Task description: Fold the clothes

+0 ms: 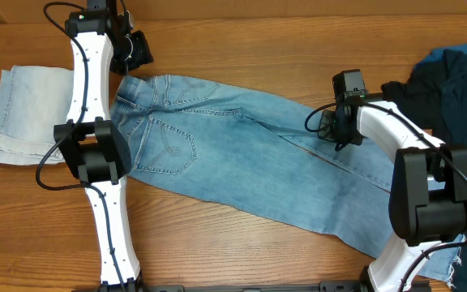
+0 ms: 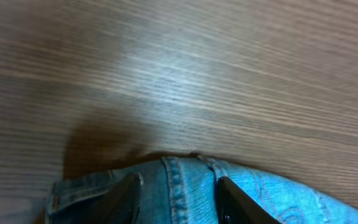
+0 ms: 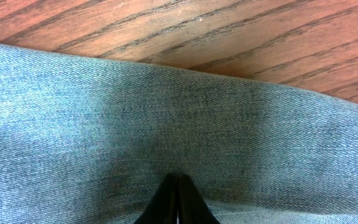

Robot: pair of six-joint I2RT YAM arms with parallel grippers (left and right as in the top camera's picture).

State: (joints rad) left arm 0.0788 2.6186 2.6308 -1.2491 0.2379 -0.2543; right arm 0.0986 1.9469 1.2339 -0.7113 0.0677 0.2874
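Light-blue jeans (image 1: pixel 242 154) lie unfolded, spread slantwise across the table (image 1: pixel 242 40). Paler denim (image 1: pixel 27 113) sits folded at one end and dark garments (image 1: pixel 460 89) are heaped at the other. The left tool (image 2: pixel 179 199) hovers above the waistband (image 2: pixel 185 168), part open; the right tool (image 3: pixel 176 199), clenched, presses farther along.

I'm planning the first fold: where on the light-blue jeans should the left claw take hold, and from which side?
Take the jeans by the waistband, coming in from the bare table beyond the waist end. That band is a thick stitched edge lying flat beside open wood, and the left claw is still above it, so a firm pinch seems likely.
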